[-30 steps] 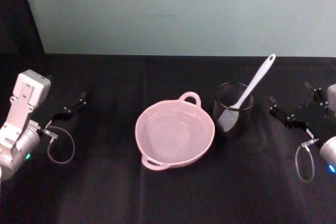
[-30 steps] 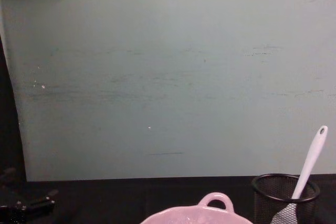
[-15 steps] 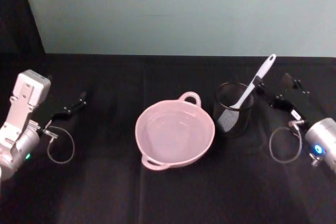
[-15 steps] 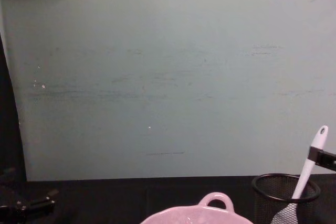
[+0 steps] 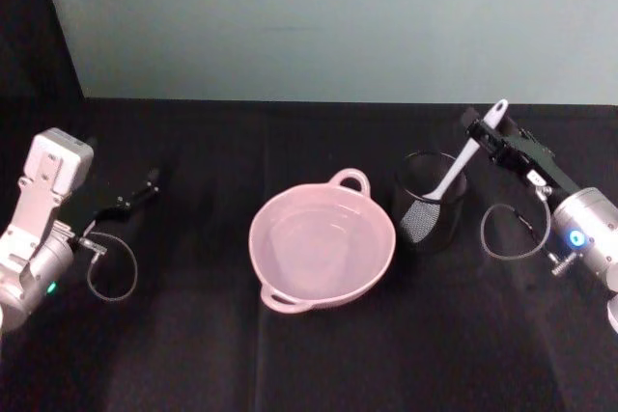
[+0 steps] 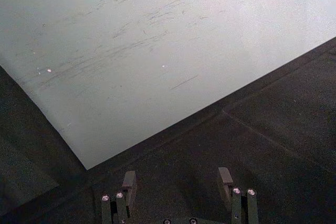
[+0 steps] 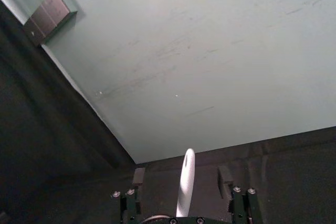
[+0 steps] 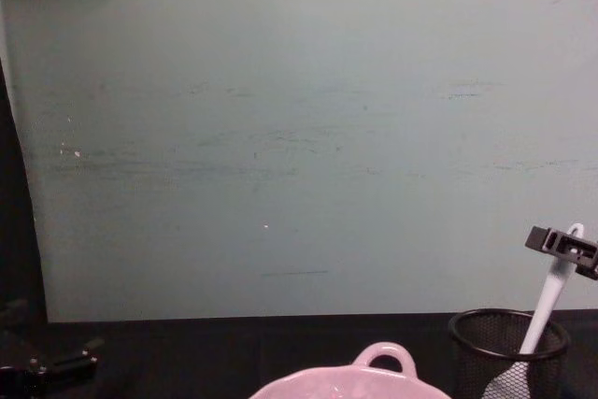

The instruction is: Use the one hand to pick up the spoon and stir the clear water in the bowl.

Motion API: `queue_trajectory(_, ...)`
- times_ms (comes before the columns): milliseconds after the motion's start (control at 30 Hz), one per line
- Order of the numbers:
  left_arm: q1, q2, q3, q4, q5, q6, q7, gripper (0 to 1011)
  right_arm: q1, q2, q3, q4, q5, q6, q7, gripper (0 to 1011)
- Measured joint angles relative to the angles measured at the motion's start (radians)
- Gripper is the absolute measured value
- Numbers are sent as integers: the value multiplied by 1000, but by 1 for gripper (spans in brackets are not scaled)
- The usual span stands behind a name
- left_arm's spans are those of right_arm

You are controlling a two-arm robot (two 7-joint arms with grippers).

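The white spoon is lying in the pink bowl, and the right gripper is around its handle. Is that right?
Not quite. The head view shows the spoon standing in the black mesh cup beside the pink bowl, not lying in the bowl. The right gripper is indeed around its handle.

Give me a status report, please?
Right pincer open, astride the spoon handle, not yet closed. Spoon leaning in mesh cup beside bowl. Left pincer open, parked far left. Only the cup's rim in the way.
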Motion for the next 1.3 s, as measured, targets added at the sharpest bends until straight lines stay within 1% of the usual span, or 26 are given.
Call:
queue_trajectory(67,0,0,0,0,0,0,0,1011,4,-5,6,7,19,7,5,862)
queue_trajectory(100,0,0,0,0,0,0,0,1011,5,-5,8,8,25,10,7,821)
queue_trajectory(133,0,0,0,0,0,0,0,1011,6,-6,8,8,31,13,9,812)
queue_trajectory(200,0,0,0,0,0,0,0,1011,9,-5,9,11,43,18,13,734)
queue_trajectory(400,0,0,0,0,0,0,0,1011,14,2,5,18,70,25,26,554)
queue_trajectory(433,0,0,0,0,0,0,0,1011,15,3,4,19,74,26,28,536)
queue_trajectory(500,0,0,0,0,0,0,0,1011,19,5,0,25,84,28,34,449)
queue_trajectory(533,0,0,0,0,0,0,0,1011,19,6,-1,27,87,29,35,418)
queue_trajectory(567,0,0,0,0,0,0,0,1011,20,7,-2,29,90,29,37,418)
queue_trajectory(600,0,0,0,0,0,0,0,1011,22,8,-5,32,95,29,40,349)
queue_trajectory(667,0,0,0,0,0,0,0,1011,23,10,-8,35,99,29,41,308)
queue_trajectory(700,0,0,0,0,0,0,0,1011,25,11,-12,39,102,29,42,248)
queue_trajectory(767,0,0,0,0,0,0,0,1011,27,12,-15,41,104,28,43,217)
queue_trajectory(833,0,0,0,0,0,0,0,1011,28,15,-18,41,108,26,45,138)
queue_trajectory(900,0,0,0,0,0,0,0,1011,28,19,-21,36,110,24,45,118)
queue_trajectory(1067,0,0,0,0,0,0,0,1011,22,32,-29,9,101,11,39,118)
queue_trajectory(1133,0,0,0,0,0,0,0,1011,16,42,-34,-17,85,2,31,118)
queue_trajectory(1167,0,0,0,0,0,0,0,1011,16,42,-34,-17,85,2,31,118)
queue_trajectory(1300,0,0,0,0,0,0,0,1011,8,67,-41,-78,51,-3,17,118)
